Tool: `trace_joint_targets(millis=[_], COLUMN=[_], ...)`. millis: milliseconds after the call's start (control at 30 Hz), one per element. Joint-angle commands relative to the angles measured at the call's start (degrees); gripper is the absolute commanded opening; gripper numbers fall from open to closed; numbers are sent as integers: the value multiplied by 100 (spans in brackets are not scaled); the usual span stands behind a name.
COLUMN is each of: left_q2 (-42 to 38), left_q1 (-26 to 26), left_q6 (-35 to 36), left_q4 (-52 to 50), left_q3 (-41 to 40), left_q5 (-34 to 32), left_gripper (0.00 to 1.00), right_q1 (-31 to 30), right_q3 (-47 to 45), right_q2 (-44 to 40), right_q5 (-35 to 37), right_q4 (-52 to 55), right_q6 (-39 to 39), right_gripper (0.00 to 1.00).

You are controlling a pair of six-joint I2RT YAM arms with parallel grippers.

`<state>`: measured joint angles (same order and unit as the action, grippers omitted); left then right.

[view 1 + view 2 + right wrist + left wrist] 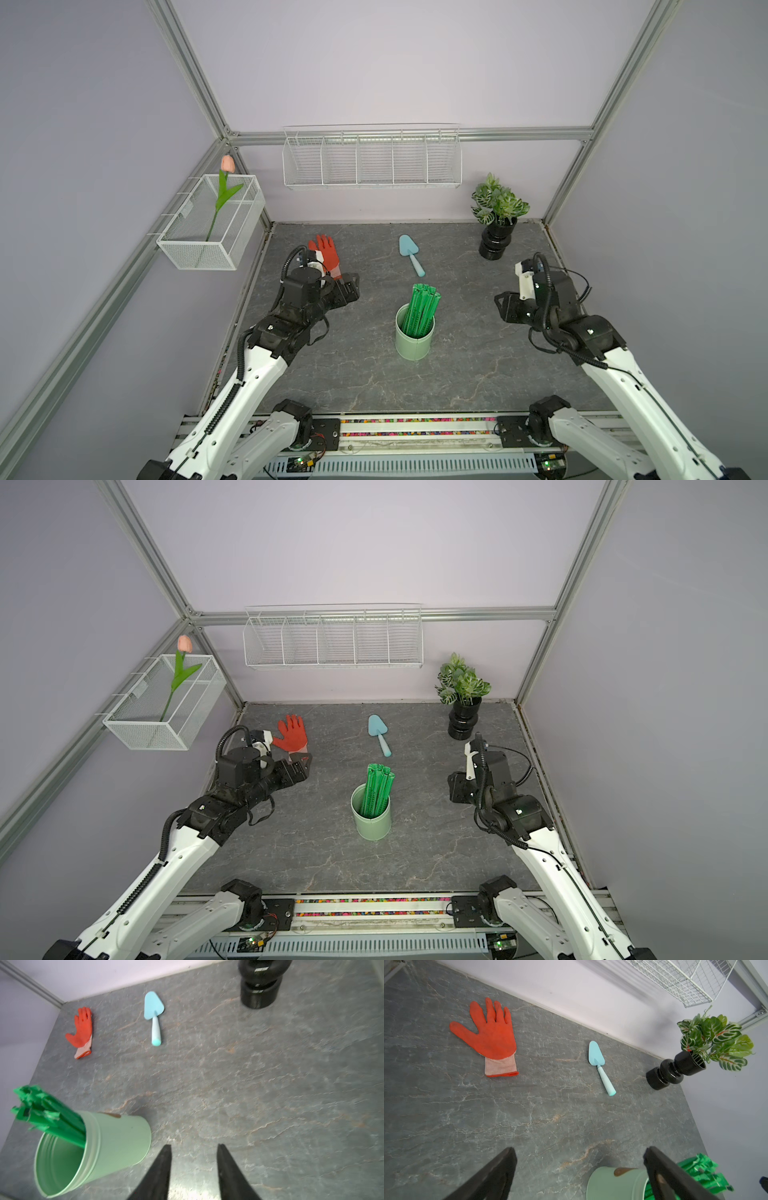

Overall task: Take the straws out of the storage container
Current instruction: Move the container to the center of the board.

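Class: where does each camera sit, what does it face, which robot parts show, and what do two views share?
Top views: overhead, facing the table; left gripper and right gripper show.
Left wrist: behind left gripper, facing glove; jaws show.
Right wrist: behind right gripper, facing trowel; jaws show.
All share straws, storage container.

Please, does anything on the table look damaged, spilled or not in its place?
Nothing is spilled. Two small things stand out. The storage container, which stands upright, has a brown, rust-like patch on its outer wall. The top ends of the straws look ragged. All of the straws are inside, leaning to one side.
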<state>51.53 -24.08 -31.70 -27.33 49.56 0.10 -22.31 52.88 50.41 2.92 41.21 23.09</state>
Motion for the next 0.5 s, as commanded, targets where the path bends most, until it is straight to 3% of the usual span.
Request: trace_joint_targets(millis=[0, 33, 67, 100, 200, 333, 467], left_q2=[-228, -277, -318, -367, -477, -388, -161], left_q1=[-37, -43, -36, -41, -43, -44, -58], left_q6=[-372, -406, -504, -602, -797, -1225, -1264], left_q4=[-481, -500, -557, -603, -545, -157, -250], left_q3=[-341, -443, -543, -626, -923, -1328, -1433], left_q5=[402, 505, 552, 560, 924, 1975, 2532], left_gripper=[95, 72, 19, 0, 0, 0, 0], right_q1=[-404, -565, -707, -835, -1120, -1344, -1546], right_q3=[-212, -215, -420, -487, -740, -1177, -1413], right_q2=[107, 143, 170, 197, 238, 232, 373], right_q5=[-296, -346, -413, -456, -824, -1680, -1974], right_q4=[440, 401, 348, 300, -1, -797, -1237], right_q6=[401, 490, 588, 687, 1013, 1599, 1996], right_gripper=[11, 7, 7, 7, 7, 7, 7])
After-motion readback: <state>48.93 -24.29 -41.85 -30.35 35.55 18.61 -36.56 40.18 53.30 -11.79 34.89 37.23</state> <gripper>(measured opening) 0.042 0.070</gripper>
